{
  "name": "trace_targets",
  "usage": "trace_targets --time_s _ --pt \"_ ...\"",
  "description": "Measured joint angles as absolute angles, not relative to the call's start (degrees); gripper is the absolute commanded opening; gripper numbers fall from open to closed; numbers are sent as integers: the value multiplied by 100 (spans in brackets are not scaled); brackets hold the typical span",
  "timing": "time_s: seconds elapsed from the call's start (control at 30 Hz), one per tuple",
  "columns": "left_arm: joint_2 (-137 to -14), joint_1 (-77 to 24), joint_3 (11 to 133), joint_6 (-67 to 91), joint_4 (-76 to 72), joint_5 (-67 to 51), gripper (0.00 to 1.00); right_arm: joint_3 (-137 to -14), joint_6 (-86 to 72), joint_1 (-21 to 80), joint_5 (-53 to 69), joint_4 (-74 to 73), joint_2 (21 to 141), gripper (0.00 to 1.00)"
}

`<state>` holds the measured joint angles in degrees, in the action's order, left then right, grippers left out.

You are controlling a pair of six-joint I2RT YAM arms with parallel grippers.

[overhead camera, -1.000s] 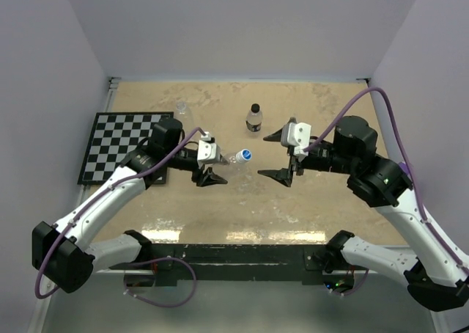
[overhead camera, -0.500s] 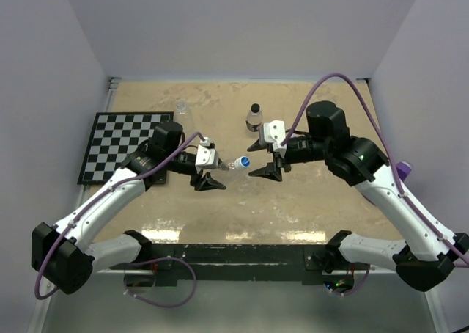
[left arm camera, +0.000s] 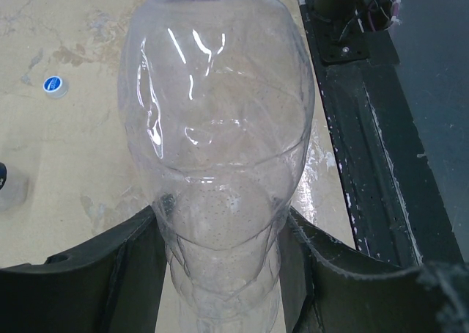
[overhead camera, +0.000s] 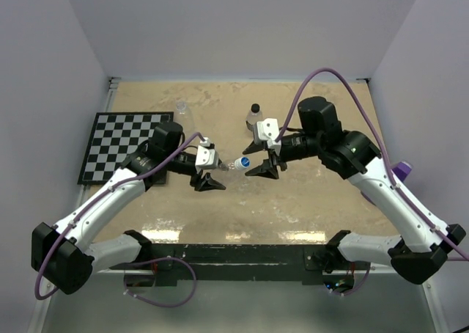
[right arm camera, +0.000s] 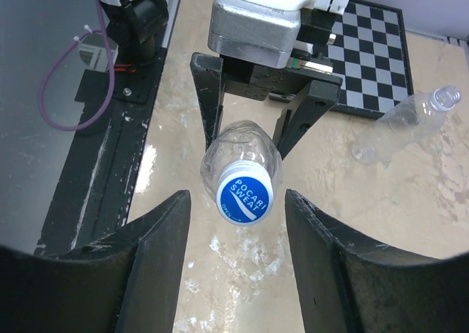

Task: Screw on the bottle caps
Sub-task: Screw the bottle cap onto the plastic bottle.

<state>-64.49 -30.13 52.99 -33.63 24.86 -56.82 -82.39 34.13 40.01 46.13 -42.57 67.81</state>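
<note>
One clear bottle [left arm camera: 220, 127] in the left tool [left arm camera: 220, 219], neck beyond wrist-view edge.

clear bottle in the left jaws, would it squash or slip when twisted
Probably light: the bottle looks empty. Its thin walls show creases, so it may dent under the left gripper. The glossy skin might spin when the cap is twisted.

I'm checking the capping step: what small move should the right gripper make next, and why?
Probably ease the right gripper slightly forward over the blue screw cap. It is open, fingertips only level with the cap, which sits on the clear plastic bottle held in the left gripper.
</note>
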Motion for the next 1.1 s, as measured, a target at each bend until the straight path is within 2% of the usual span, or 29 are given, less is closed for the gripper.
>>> trace_targets --time_s 0.1,0.17,0.3,0.4,0.47,0.7,1.1 --pt "-6449 -3013 5299 -3363 2484 -5682 0 -8239 3424 4001 4626 -4292 6849 53" --pt "-6449 -3013 5299 -3363 2484 -5684 0 -8241 3439 4001 4630 -4294 6899 46" --pt "-6449 -3013 5299 -3358 2473 -5682 0 -8283 3468 4001 4630 -4322 6993 27" --pt "-6449 -3013 5286 -3315 2434 -5658 0 -8320 3420 4001 4622 -4329 7026 7" --pt "-6425 -3013 5264 -3251 2351 -5610 0 -8324 3334 4001 4582 -4300 7026 0" --pt "-5977 -3028 4866 -2646 1520 -4705 0 -8281 2375 4001 4034 -3830 7046 0" --pt "-5312 -3638 4088 -1905 574 -1979 0 -7406 -902 3994 2724 -2147 7052 0"
